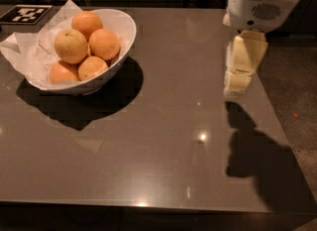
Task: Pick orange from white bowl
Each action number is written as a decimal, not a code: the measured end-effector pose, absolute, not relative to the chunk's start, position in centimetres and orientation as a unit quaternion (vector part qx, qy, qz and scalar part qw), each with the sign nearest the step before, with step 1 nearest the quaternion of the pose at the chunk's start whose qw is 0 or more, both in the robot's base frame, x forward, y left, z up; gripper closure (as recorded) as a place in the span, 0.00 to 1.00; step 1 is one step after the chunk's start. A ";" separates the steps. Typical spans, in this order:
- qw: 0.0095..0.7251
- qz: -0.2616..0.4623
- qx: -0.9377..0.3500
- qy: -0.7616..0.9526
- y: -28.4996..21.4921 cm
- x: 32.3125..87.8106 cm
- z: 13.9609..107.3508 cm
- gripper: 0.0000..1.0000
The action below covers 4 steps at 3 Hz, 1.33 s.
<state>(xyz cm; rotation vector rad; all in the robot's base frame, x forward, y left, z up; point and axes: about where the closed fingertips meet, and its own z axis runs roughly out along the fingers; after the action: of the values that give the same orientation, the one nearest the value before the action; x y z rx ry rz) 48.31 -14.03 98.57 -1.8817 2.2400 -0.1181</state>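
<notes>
Gripper (pixel 237 88) is over the right edge of the table (pixel 163 145), about mid-depth, hanging down from the white arm housing (pixel 260 2) at top right. It's above the surface, holding nothing, well apart from the fruit. Open or closed: can't tell from this angle. Its shadow (pixel 257 150) falls on the table just near of it, running off the right edge. Orange (pixel 71 46) is in the white bowl (pixel 126 24) at the far-left of the table, sitting on top of the pile toward the bowl's left side. It's the palest and biggest one. Four smaller deeper-orange fruits (pixel 104 43) are packed around it: one behind, one to its right touching it, two below on the near side. Bowl is lined with crumpled white paper (pixel 22 51), which spills out over the left rim onto the table. Bowl rim is slanted, higher on the right. Black-and-white marker tag (pixel 26 14) lies flat at the far-left corner, just beyond the paper. Bowl shadow spreads near and right of the bowl.
</notes>
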 end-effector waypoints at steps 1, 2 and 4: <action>0.123 -0.045 -0.640 0.757 -13.5 48.9 99.0 0.00; 0.141 -0.053 -0.664 0.732 -11.4 49.1 99.7 0.00; 0.141 -0.059 -0.753 0.640 -1.2 51.0 101.7 0.00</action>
<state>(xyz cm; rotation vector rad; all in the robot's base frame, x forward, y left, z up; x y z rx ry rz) 51.04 -1.16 101.68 -2.1729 1.8491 -0.1698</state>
